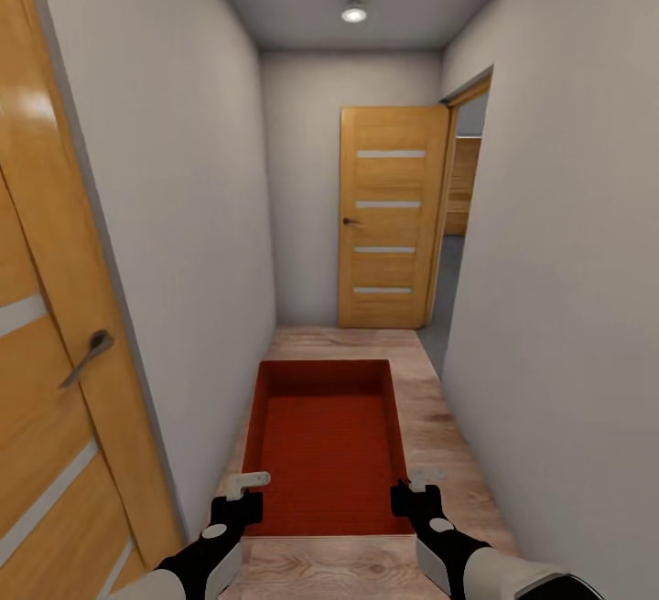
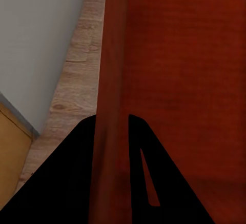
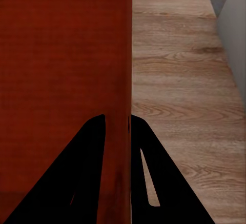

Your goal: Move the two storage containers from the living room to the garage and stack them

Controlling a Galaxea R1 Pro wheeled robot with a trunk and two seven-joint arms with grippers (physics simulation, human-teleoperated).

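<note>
Jaws of left gripper [image 1: 240,499] and right gripper [image 1: 409,496] clamp opposite side walls of storage container [image 1: 327,454]; we note long axis pointing down hallway toward far door [image 1: 389,216].

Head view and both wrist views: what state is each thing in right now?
Orange-red rectangular storage container: lidless, empty, gripped on both side walls.
Left gripper: shut on the container's left wall.
Right gripper: shut on its right wall.
Far wooden door: open.
Near left door: cannot tell.
Ceiling light: on.

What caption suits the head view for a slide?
Both tools, left and right, grip an orange-red bin in a narrow hallway facing a wooden door.
</note>
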